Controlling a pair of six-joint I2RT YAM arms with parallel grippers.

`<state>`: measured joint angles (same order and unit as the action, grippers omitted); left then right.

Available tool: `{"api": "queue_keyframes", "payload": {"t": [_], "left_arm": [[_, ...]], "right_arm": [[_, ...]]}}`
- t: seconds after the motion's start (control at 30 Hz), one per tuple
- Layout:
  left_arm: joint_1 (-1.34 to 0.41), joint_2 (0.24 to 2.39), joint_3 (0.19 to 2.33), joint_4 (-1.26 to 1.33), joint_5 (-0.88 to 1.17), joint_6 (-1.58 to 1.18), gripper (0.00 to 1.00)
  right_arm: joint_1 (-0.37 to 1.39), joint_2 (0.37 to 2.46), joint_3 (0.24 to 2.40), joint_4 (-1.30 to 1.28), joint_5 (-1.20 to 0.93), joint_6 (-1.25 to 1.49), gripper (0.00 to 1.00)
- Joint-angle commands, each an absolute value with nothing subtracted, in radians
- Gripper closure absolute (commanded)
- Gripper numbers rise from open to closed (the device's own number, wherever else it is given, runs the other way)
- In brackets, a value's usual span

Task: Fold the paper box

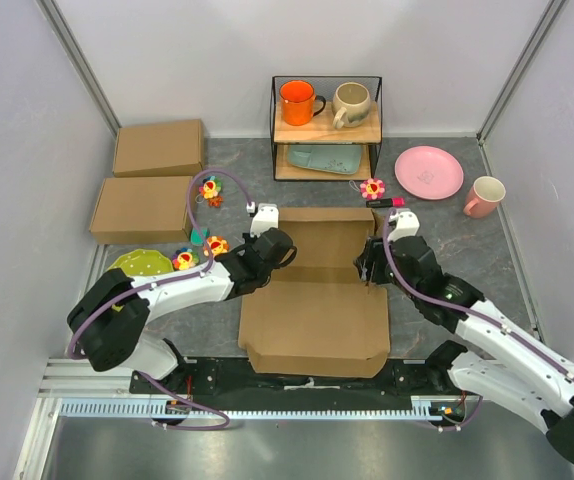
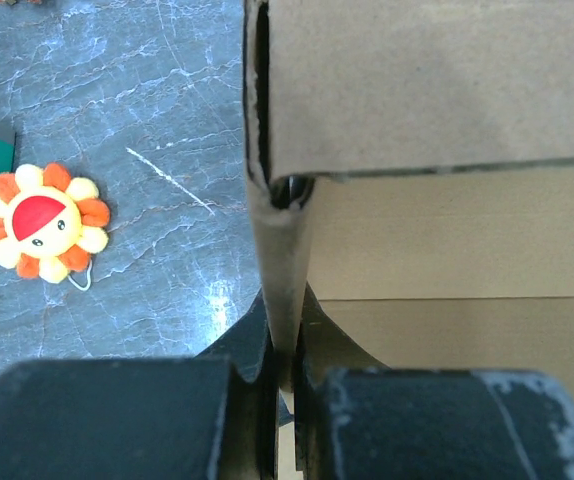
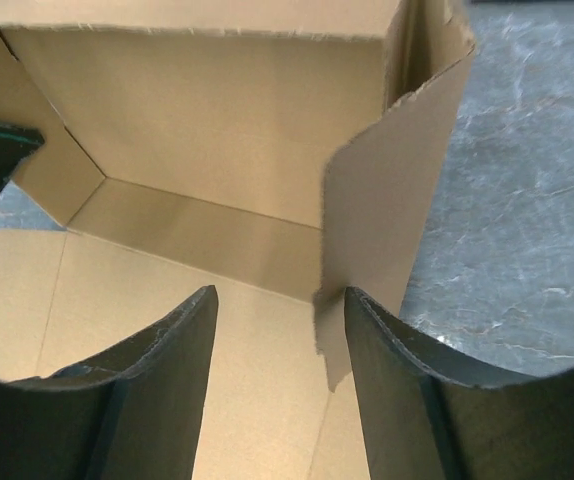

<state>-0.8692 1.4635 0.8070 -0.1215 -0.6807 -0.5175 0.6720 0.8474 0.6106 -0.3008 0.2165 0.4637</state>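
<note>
The paper box (image 1: 315, 318) is a brown cardboard sheet lying flat in the middle of the table, with its far part folded up into walls. My left gripper (image 1: 273, 247) is shut on the upright left side wall (image 2: 285, 250), and the thin cardboard edge is pinched between its fingers (image 2: 257, 350). My right gripper (image 1: 372, 262) stands open at the right side of the box. In the right wrist view its jaws (image 3: 279, 300) are spread over the box floor. The loose right side flap (image 3: 387, 200) stands just beside the right finger (image 3: 377, 350), ungripped.
Two other brown boxes (image 1: 159, 147) (image 1: 142, 208) lie at the back left. A wire shelf (image 1: 327, 125) with mugs stands at the back, with a pink plate (image 1: 428, 172) and a pink mug (image 1: 484, 196) to its right. Flower toys (image 1: 210, 190) (image 2: 42, 220) and a green plate (image 1: 139, 263) lie to the left.
</note>
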Motion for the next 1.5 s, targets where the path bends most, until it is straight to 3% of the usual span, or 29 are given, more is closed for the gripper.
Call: {"api": "queue_keyframes", "payload": {"t": [0.0,0.2,0.3,0.47,0.7,0.97,1.47], "left_arm": [[-0.876,1.474,0.782,-0.092,-0.739,-0.483,0.98],[-0.876,1.476,0.776,-0.087,-0.747,-0.485,0.98],[-0.876,1.471,0.77,-0.089,-0.75,-0.495,0.98],[-0.876,1.459,0.742,-0.071,-0.752,-0.517,0.98],[-0.876,1.431,0.712,-0.074,-0.759,-0.525,0.98],[-0.876,1.431,0.726,-0.078,-0.747,-0.511,0.98],[-0.88,1.433,0.758,-0.081,-0.736,-0.479,0.98]], "right_arm": [[0.675,0.763,0.721,-0.336,0.308,0.453,0.37],[0.673,0.695,0.86,-0.377,0.503,0.443,0.31],[0.672,0.67,0.876,-0.405,0.724,0.517,0.33],[0.631,0.758,0.844,-0.474,0.821,0.636,0.43],[0.437,0.845,0.717,-0.404,0.55,0.637,0.38],[0.434,0.789,0.506,-0.103,0.178,0.56,0.33],[0.439,0.932,0.538,0.037,0.107,0.468,0.28]]}}
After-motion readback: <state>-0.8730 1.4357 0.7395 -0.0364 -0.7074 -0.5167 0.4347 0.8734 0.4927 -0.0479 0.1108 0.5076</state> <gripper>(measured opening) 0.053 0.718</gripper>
